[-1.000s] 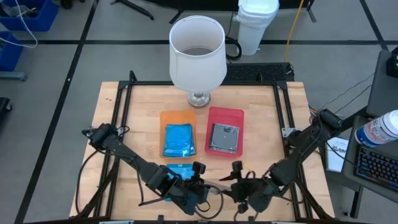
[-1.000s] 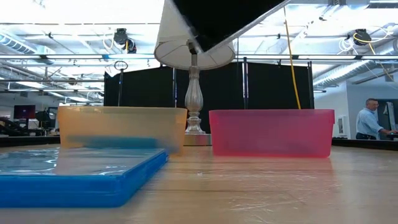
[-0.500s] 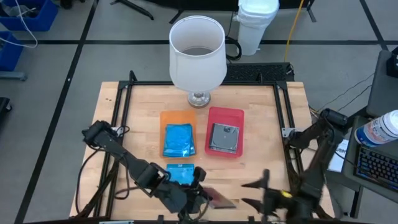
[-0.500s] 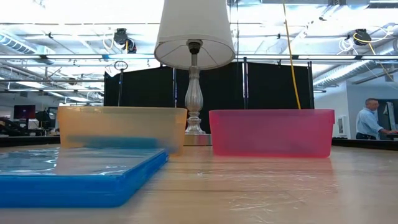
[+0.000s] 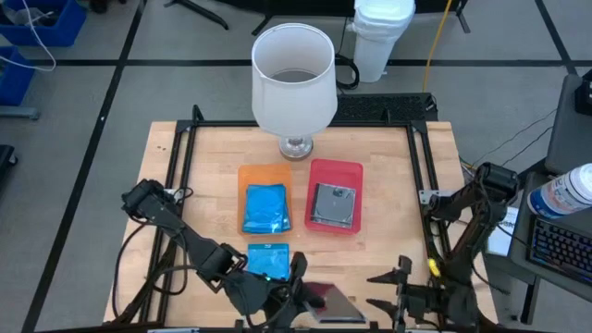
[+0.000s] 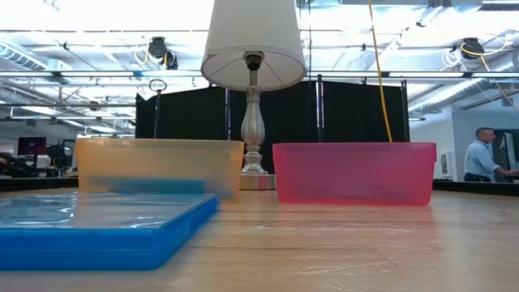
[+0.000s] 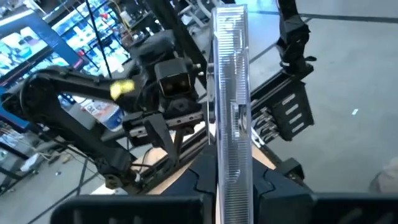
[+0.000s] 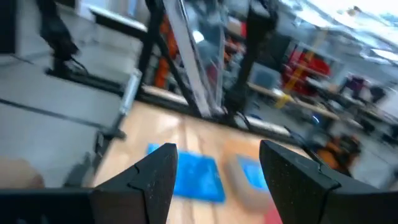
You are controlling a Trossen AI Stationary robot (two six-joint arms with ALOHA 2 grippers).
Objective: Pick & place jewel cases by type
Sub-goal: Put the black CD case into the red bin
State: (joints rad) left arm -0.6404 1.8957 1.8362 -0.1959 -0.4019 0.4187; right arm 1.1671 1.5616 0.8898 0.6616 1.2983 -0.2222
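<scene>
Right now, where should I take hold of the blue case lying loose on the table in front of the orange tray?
Take the blue case by two opposite edges, coming straight down from above. It lies flat, so only its thin rim offers a hold. The open right gripper is probably best, since the left gripper is shut on a clear case.

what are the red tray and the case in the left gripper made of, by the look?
Red tray: translucent plastic, probably; its walls glow pink with light coming through. Clear case pinched edge-on in the left gripper: likely hard transparent plastic, glossy, ribbed along its edge.
</scene>
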